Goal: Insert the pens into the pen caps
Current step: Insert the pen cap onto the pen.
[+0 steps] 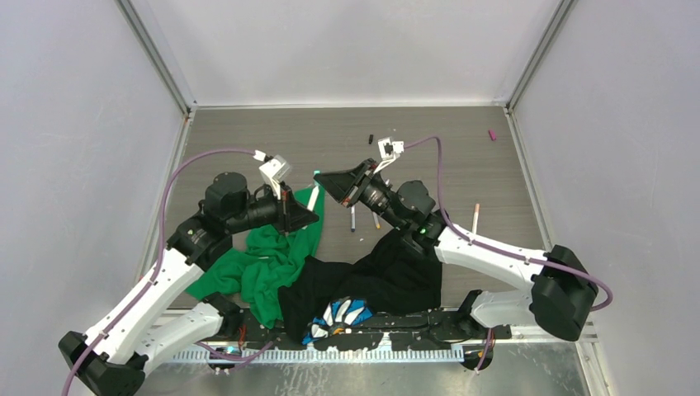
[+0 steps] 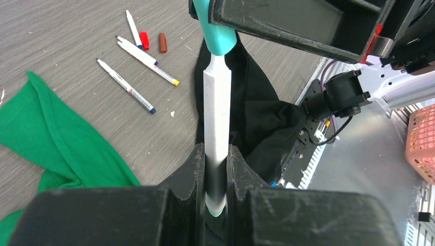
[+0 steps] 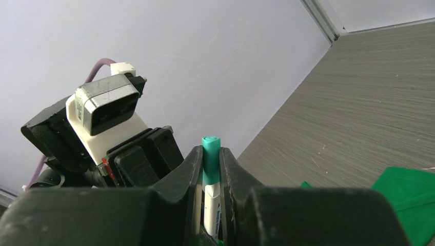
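Your left end effector (image 2: pixel 216 156) pinches a slim white-barrelled marker pen (image 2: pixel 216 102) by its rear, tip forward; just ahead, your right end effector (image 3: pixel 209 161) clamps the short teal plastic cap (image 3: pixel 210 148), coaxial for pushing home.

The left tool (image 2: pixel 216 171) clamps a white pen (image 2: pixel 216 110), its tip inside a teal cap (image 2: pixel 221 40) at the right tool (image 2: pixel 213 10).

The pen cap (image 2: pixel 221 38) is teal on a white pen (image 2: pixel 216 118), the green cloth (image 2: pixel 51 133) and black cloth (image 2: pixel 261 118) cover a grey wood-grained table (image 2: pixel 61 31), beside a red cap (image 2: pixel 144 40) and a brown cap (image 2: pixel 162 42)
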